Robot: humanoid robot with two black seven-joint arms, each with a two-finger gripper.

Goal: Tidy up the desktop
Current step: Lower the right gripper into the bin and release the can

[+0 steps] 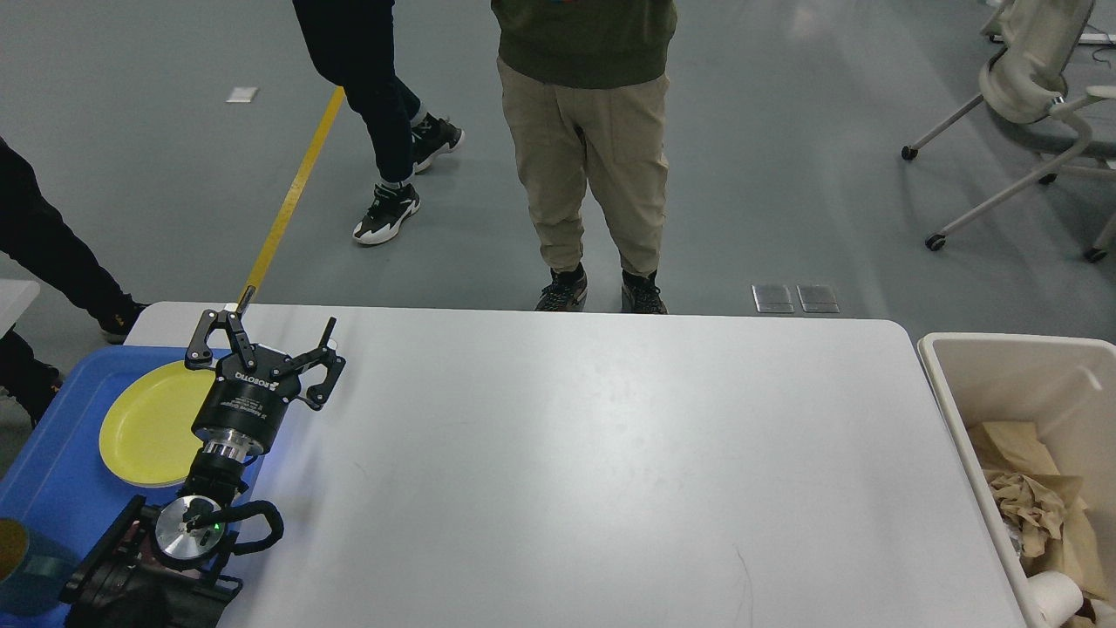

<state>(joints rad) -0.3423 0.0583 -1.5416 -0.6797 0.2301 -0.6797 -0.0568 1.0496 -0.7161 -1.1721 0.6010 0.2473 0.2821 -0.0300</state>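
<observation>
A grey floor with a yellow line point(292, 196) running across it lay behind the scene, and three people stood on it: one in khaki trousers point(586, 166) at twelve o'clock, just past the far edge of the table, one in dark trousers point(370, 96) at eleven o'clock, and a third point(44, 253) partly cut off at nine o'clock. An office chair point(1033, 70) stood at two o'clock. The desktop point(610, 471) filled the middle and lower part of the view, its white surface showing only faint marks. At its left edge, around eight o'clock, sat a blue tray point(52, 471) carrying a yellow plate point(144, 427). At its right edge, around four o'clock, stood a beige bin point(1003, 375) holding crumpled brown paper point(1037, 506) and a white paper cup point(1055, 595). The left gripper point(263, 344) hung over the far-left part of the desktop, beside the plate, its fingers point(324, 384) spread apart with nothing between them. The right gripper was out of the view.
</observation>
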